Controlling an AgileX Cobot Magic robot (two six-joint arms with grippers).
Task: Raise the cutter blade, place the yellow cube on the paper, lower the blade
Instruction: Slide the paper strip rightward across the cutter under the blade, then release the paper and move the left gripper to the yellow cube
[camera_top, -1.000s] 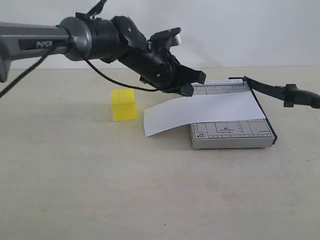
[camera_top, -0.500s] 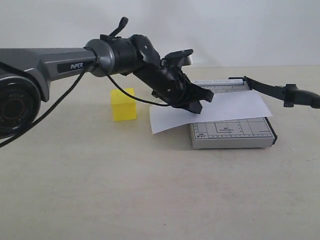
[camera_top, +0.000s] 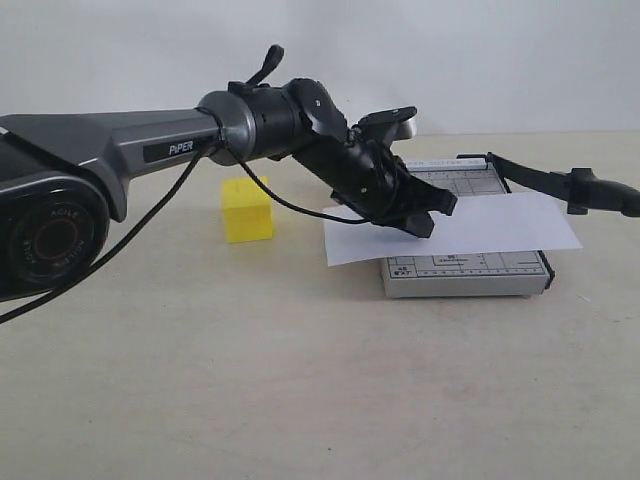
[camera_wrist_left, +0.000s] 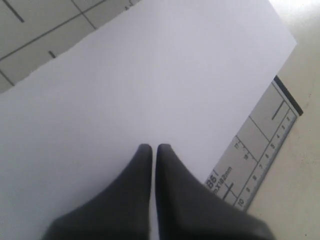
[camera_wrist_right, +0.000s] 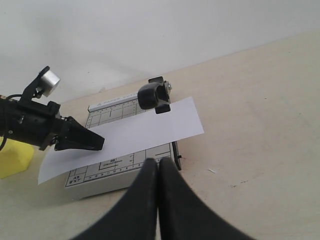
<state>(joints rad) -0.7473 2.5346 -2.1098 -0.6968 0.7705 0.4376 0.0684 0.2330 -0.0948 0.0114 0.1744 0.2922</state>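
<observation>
Pale beige tabletop (camera_top: 300, 380). A grey gridded cutter board (camera_top: 465, 265) sits toward its far edge. The long black cutter blade (camera_top: 540, 178) stands raised over the board's right edge, hinged at the far right corner, and the frame cuts off the tip of its thick handle. The plain white paper strip (camera_top: 500, 225) lies across the board, overhanging both the left and right edges, and it hides most of the grid. The left gripper (camera_top: 432, 212) is over the paper near the board's left edge with its black fingers pressed together and nothing seen between them. I cannot tell whether the tips touch the sheet. The small bright yellow cube (camera_top: 247, 210) rests on the tabletop left of the board, apart from the paper, with a cable crossing its upper corner. The right gripper (camera_wrist_right: 158, 162) shows only in its own wrist view, with its jaws closed and empty, clear of the blade handle.
</observation>
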